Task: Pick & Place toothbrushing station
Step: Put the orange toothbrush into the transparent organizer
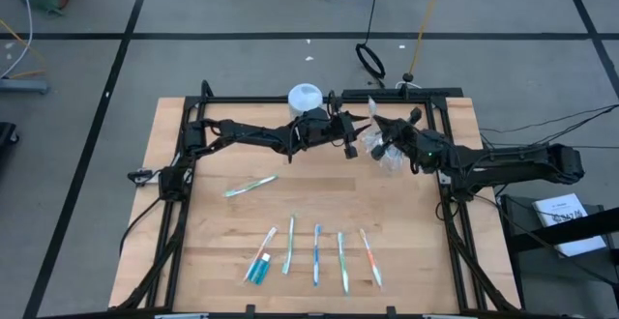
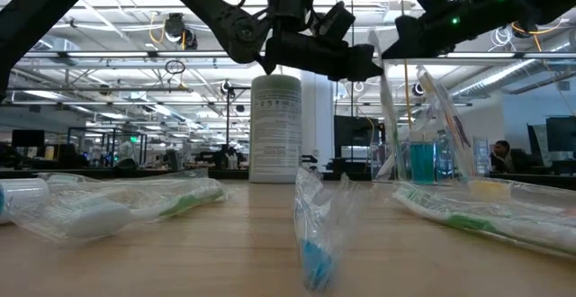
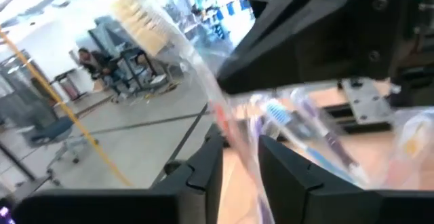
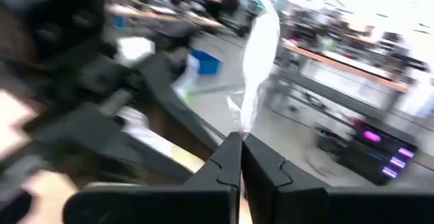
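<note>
Both arms reach in high from the sides toward the far middle, wrists nearly level. Left arm stretches rightward; left tool (image 1: 350, 141) raised, just left of the right tool, fingers (image 3: 203, 173) slightly parted with a narrow gap between them. Right arm stretches leftward from the far right edge; right tool (image 1: 379, 137) raised at about the same height, fingers (image 4: 227, 163) pressed together. The two tools sit close together, tips facing each other.

Tall white cylindrical canister (image 2: 275, 128) on light wooden tabletop (image 1: 222, 242).
It stands upright at the far edge; black cables (image 1: 370, 60) lie on the grey floor (image 1: 242, 10) beyond.
</note>
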Motion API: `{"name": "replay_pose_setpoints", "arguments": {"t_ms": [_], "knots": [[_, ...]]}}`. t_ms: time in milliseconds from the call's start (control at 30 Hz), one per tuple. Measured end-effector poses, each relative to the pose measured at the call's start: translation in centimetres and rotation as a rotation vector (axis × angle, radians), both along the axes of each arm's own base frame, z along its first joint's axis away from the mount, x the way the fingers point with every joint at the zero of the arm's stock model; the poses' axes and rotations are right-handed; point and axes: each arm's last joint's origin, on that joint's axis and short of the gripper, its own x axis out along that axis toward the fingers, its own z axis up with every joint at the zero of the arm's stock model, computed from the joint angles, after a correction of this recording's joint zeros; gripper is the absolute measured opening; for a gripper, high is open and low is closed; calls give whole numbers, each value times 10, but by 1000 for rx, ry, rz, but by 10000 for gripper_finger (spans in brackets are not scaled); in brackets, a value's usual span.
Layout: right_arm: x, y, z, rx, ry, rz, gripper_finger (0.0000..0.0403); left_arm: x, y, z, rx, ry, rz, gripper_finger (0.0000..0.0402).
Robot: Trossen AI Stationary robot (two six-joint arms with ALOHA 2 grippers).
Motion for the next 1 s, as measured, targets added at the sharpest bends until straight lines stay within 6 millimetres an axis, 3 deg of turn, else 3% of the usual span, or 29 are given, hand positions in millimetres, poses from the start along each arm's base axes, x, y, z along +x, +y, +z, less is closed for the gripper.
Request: {"name": "replay_pose_setpoints", "arguments": {"t_ms": [333, 600, 767, 1000], "knots": [[1, -6, -7, 55, -10, -86, 0, -1, 1, -4, -28, 36, 34, 187], [10, -18, -24, 106, 31, -139, 0, -6, 0, 3, -2, 111, 119, 202], [15, -22, -33, 122, 67, -154, 0, -33, -9, 42, -31, 278, 137, 202], [14, -20, -44, 181, 114, -167, 0, -102, -21, 112, -136, 411, 157, 202]]}}
